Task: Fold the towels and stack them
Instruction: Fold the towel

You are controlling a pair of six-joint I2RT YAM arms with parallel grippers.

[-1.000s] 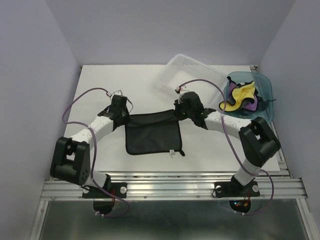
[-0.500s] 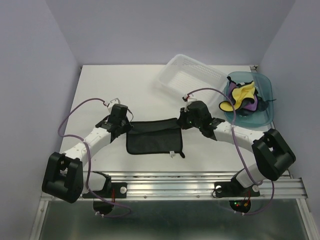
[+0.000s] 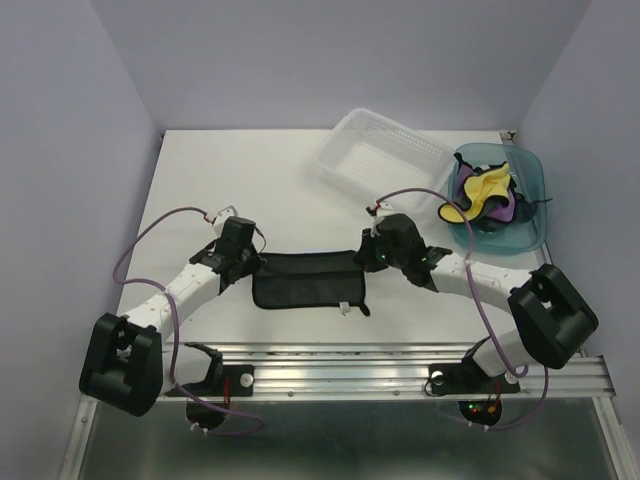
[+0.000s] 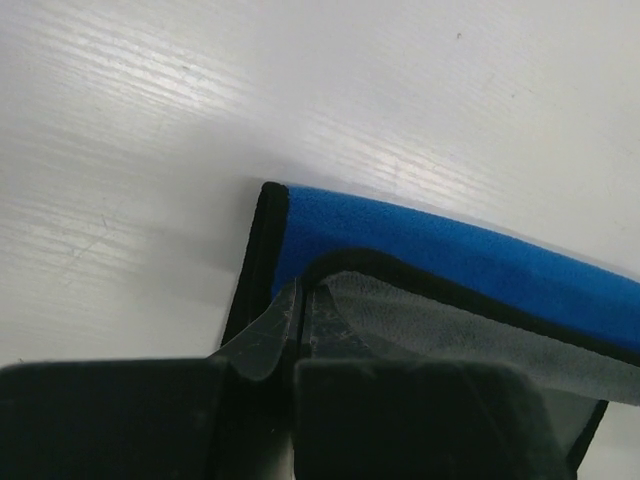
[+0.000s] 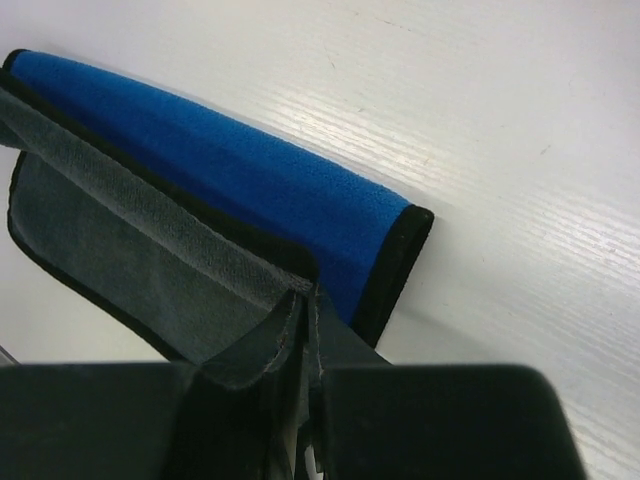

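From the top view, I am working on the towel (image 3: 305,282) that is lying spread on the table (image 3: 250,170), on the near side of the white basket (image 3: 375,150). The left gripper (image 3: 250,266) and the right gripper (image 3: 366,260) are each sitting at one end of the edge of that towel nearest the basket, and that edge is riding up as a band. The remaining towels (image 3: 485,195) are heaped in the teal bin (image 3: 535,215), just right of the basket.

In the left wrist view, the left gripper (image 4: 300,320) is pinched narrow on the black-trimmed corner of the towel (image 4: 450,250). The grey face is draping from the fingers and the bright blue face is rolling over beneath it.

In the right wrist view, the right gripper (image 5: 308,320) is clamped just as tightly on its own corner. The towel (image 5: 230,170) is curling over in the same way, with the fold line showing blue against the table.

I judge this to be the first fold, about halfway over. To do it well, I am planning to draw both corners away from the basket at one pace and one low height. That should leave the held edge straight and lightly taut. I am aiming to lay it flush on the opposite hem before letting go with both grippers together. Uneven pulling would likely skew the fold.
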